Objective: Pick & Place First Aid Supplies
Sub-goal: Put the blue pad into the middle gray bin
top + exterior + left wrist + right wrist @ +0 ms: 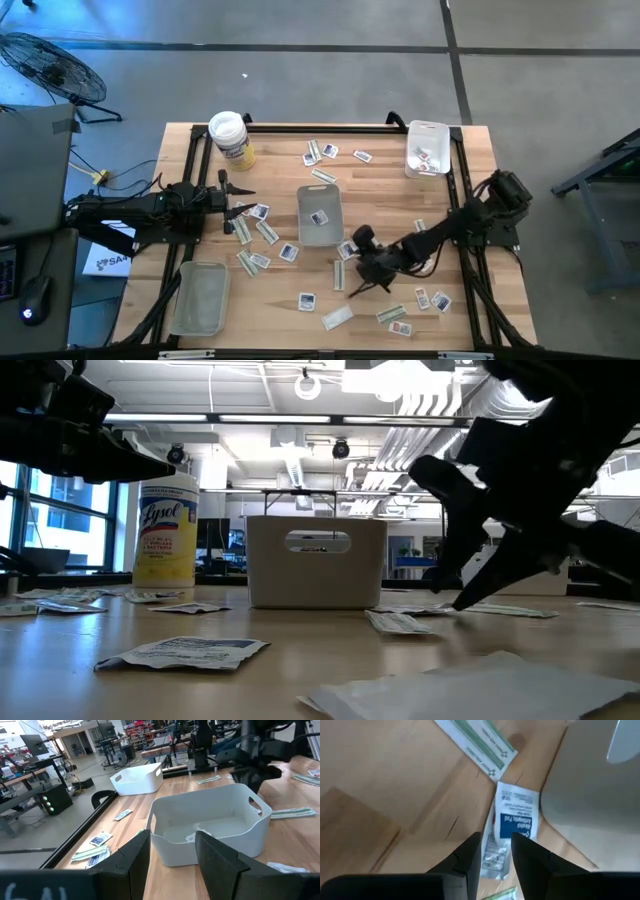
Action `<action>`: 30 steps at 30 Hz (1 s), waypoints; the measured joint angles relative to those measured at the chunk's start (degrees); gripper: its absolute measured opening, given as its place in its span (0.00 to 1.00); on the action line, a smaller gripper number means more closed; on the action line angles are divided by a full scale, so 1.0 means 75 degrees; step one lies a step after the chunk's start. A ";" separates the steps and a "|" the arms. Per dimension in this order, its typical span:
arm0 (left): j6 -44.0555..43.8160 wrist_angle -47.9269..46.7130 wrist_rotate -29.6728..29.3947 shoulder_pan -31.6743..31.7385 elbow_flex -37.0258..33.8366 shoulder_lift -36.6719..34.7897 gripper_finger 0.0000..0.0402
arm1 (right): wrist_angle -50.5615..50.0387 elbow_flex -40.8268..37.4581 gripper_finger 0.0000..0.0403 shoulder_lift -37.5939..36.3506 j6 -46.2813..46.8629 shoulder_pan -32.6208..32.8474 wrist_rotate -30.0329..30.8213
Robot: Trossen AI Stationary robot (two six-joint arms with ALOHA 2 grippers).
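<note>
A small white square packet with blue and red print lies flat on the wooden table, just beside the white plastic bin. The right hand straddles it, fingers parted, nothing gripped. The left hand waits open nearby.

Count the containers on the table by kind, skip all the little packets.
Rectangular trays: 3 (middle of the table, one corner on the right arm's side, the opposite corner on the left arm's side)
Round tub with white lid: 1
Total: 4
</note>
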 joint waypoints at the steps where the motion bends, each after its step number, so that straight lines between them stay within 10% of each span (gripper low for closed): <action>1: 0.0000 -0.0003 0.0000 0.0003 0.0003 0.0000 0.38 | 0.0044 -0.0014 0.25 0.0000 -0.0060 -0.0057 -0.0026; 30: 0.0000 -0.0003 0.0000 0.0000 0.0000 0.0003 0.38 | 0.0217 -0.0004 0.17 0.0316 -0.0468 -0.1293 -0.1819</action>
